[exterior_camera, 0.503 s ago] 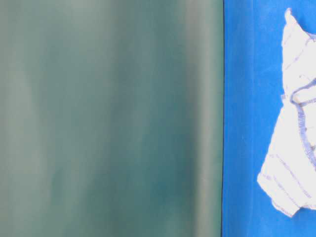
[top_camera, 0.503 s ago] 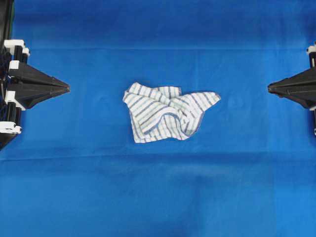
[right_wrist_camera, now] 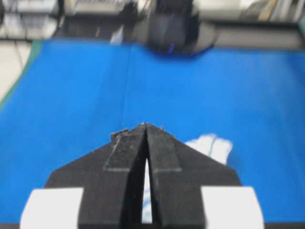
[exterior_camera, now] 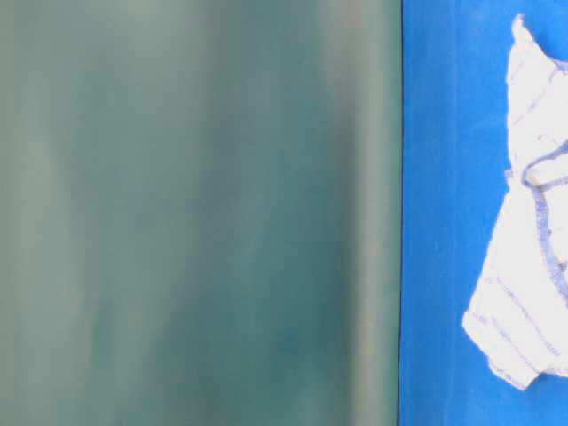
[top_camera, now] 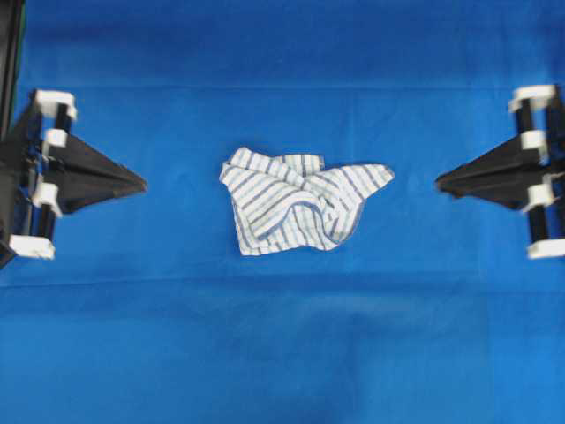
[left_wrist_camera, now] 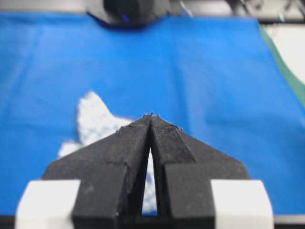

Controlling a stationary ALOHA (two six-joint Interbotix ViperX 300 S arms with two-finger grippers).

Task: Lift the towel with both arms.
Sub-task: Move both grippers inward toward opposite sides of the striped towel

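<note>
Striped towel crumpled in a loose heap at the centre of the blue table cloth, one corner poking out toward 2 o'clock, folds bunched through the middle. Untouched, flat on the cloth, with bare blue all round.

At 9 o'clock of the towel, well apart: left gripper, pointed tip aimed straight at the heap, black fingers pressed together to a single point, nothing between them. White blocks flanking the black body behind the tip.

At 3 o'clock, likewise well apart: right gripper, tip aimed back toward the towel, fingers closed tip to tip, holding nothing.

From the left wrist view: closed tip with only a hairline slit behind it, towel ahead toward 11 o'clock. From the right wrist view: closed tip, towel peeking out toward 2 o'clock.

In the table-level view: towel at the right edge on blue, blurred green surface filling the left.
</note>
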